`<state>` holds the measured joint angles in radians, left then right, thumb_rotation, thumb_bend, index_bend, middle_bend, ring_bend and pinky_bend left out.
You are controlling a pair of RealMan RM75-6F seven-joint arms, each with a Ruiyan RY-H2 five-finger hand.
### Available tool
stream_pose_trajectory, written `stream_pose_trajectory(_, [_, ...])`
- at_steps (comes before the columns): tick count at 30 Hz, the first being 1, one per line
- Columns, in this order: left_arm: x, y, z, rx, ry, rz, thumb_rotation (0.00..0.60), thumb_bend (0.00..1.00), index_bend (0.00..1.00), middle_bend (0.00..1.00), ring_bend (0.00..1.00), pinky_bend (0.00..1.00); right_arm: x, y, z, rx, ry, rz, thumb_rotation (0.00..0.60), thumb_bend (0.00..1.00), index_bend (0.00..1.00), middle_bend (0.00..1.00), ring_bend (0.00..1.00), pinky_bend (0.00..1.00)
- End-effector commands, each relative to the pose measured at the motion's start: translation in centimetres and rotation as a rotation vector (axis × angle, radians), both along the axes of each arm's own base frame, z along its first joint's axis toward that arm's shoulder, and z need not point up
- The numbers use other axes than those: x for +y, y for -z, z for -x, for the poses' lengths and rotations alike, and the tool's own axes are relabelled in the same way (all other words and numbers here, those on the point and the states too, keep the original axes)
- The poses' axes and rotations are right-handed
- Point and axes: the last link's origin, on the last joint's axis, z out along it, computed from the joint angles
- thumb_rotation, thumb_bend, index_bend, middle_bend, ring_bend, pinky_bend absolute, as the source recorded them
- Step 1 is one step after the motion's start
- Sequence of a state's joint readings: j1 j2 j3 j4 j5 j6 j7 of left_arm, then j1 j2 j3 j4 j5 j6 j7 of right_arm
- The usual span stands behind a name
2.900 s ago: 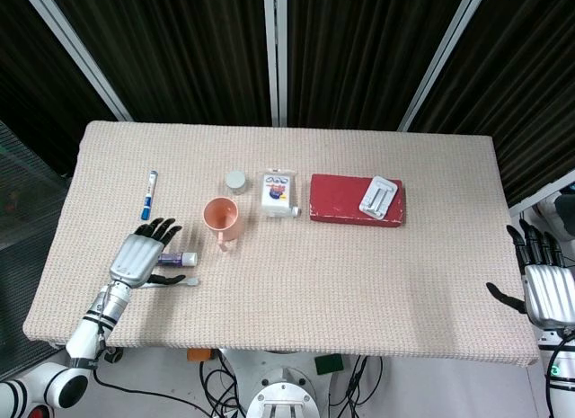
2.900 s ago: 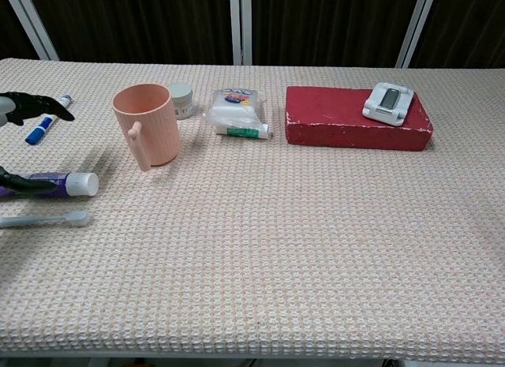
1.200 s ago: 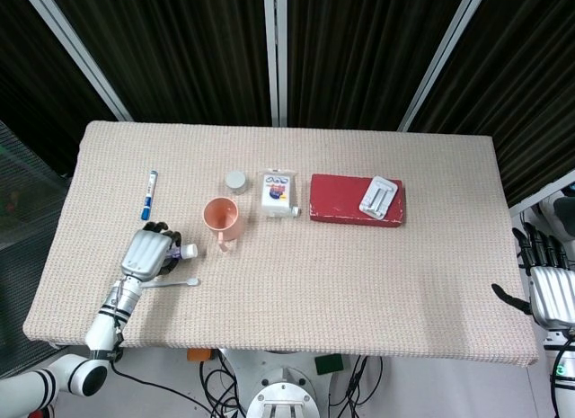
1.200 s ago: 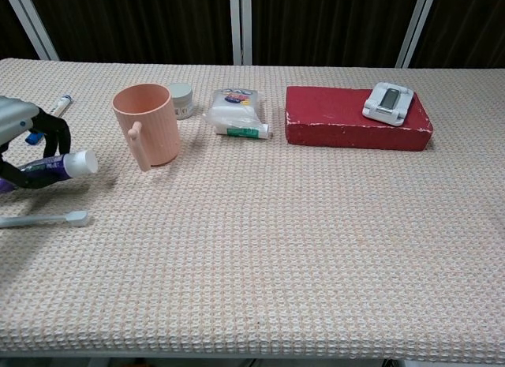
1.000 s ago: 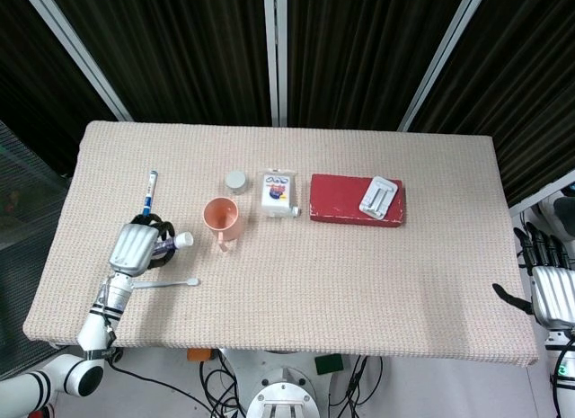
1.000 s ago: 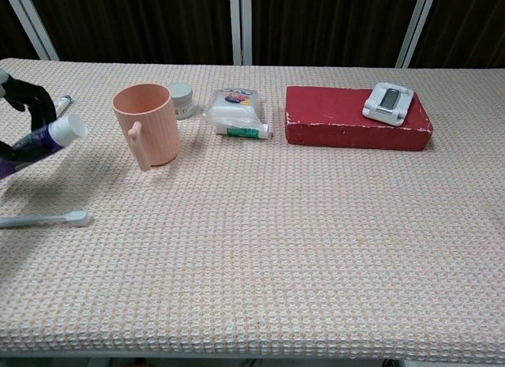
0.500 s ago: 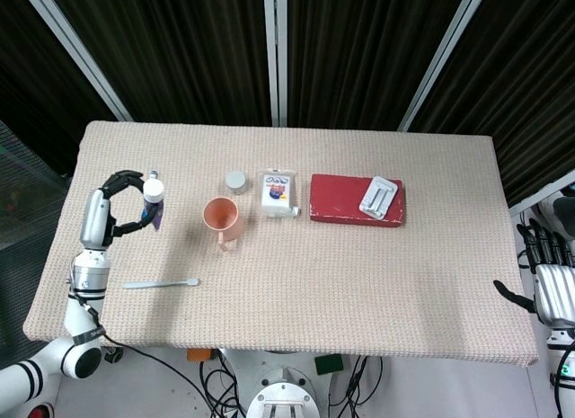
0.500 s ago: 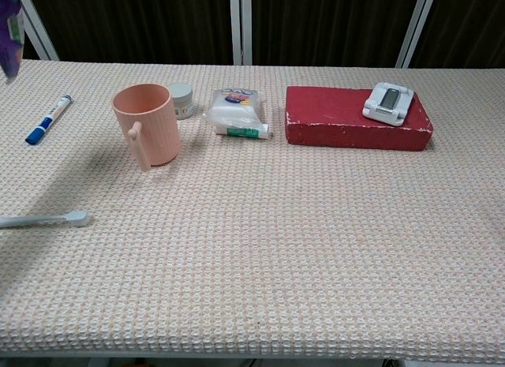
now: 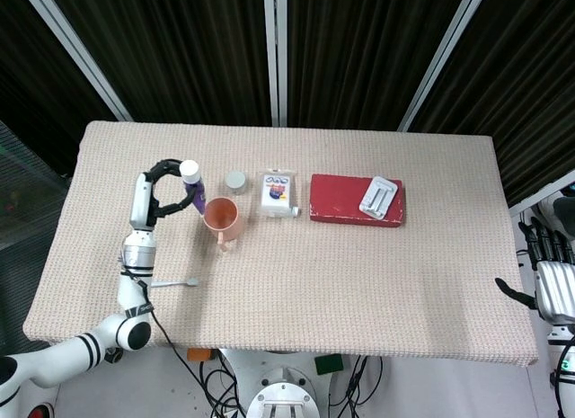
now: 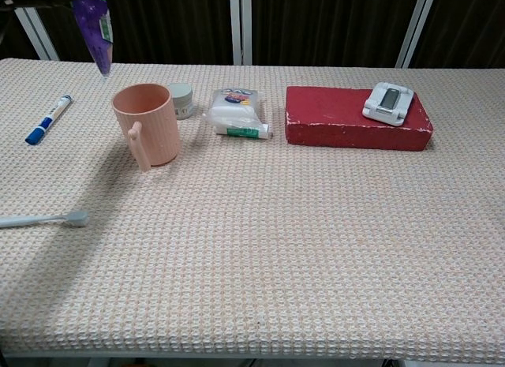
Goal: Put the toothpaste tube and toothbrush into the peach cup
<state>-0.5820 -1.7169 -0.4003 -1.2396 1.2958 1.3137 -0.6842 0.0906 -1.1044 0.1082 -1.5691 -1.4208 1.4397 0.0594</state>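
Note:
The peach cup [image 9: 220,216] stands upright left of the table's middle, its handle facing the front edge [image 10: 146,122]. My left hand [image 9: 160,189] is raised just left of the cup and grips the purple toothpaste tube [image 9: 192,186]. The tube hangs upright, white cap up, its flat tail pointing down above and left of the cup's rim [image 10: 95,28]. The pale toothbrush [image 9: 171,282] lies flat near the front left [image 10: 43,219]. My right hand [image 9: 550,290] hangs open, holding nothing, beyond the table's right edge.
Behind the cup sit a small grey jar [image 9: 235,179] and a white packet [image 9: 278,193]. A red box [image 9: 357,200] carrying a white device [image 9: 379,196] lies to the right. A blue marker [image 10: 49,119] lies at the far left.
My left hand closed on the tube, lifted it off the table, turned it cap up and carried it right to just beside the cup. The toothbrush and right hand stayed put.

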Motion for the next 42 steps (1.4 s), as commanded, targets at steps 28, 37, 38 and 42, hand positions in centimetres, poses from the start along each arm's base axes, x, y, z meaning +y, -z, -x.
stream_pose_trajectory(28, [0.1, 6.0, 0.5, 0.009, -0.024, 0.092, 0.600, 0.41, 0.60, 0.55, 0.33, 0.40, 0.2, 0.4, 0.7, -0.007, 0.017, -0.013, 0.600, 0.36, 0.00, 0.00, 0.00, 0.00])
stream_pose_trajectory(37, [-0.1, 7.4, 1.3, 0.038, -0.020, 0.148, 0.600, 0.41, 0.58, 0.30, 0.24, 0.38, 0.2, 0.4, 0.8, -0.007, 0.021, -0.015, 0.600, 0.36, 0.00, 0.00, 0.00, 0.00])
stream_pose_trajectory(38, [-0.2, 7.6, 1.4, 0.040, -0.021, 0.151, 0.600, 0.41, 0.57, 0.29, 0.24, 0.38, 0.2, 0.4, 0.8, -0.007, 0.020, -0.015, 0.600, 0.36, 0.00, 0.00, 0.00, 0.00])
stream_pose_trajectory(42, [-0.2, 7.9, 1.6, 0.048, -0.021, 0.158, 0.600, 0.41, 0.57, 0.28, 0.22, 0.37, 0.2, 0.3, 0.8, -0.007, 0.022, -0.013, 0.600, 0.36, 0.00, 0.00, 0.00, 0.00])
